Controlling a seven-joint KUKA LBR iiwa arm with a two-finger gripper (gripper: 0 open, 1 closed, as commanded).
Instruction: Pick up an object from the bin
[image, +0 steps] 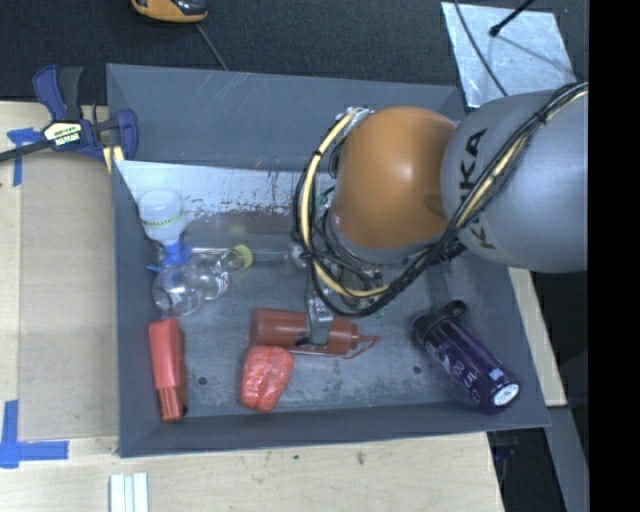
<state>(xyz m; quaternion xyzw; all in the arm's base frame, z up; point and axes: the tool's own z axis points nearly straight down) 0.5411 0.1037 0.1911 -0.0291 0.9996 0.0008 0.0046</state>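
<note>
Orange wrist cover (385, 180) uppermost, masking most of gripper (320, 332). Jaw opening: cannot tell. Directly beneath gripper: dark red cylinder (281, 325), mid-floor of bin (400, 395), long axis left-right. Touching at lower left: pink lump (266, 377). Well apart, right: purple bottle (468, 362).

A grey arm (530, 190) (lettered KUKA) carries a glossy orange dome (390, 180) ringed by yellow-and-black cables (312, 240).
</note>
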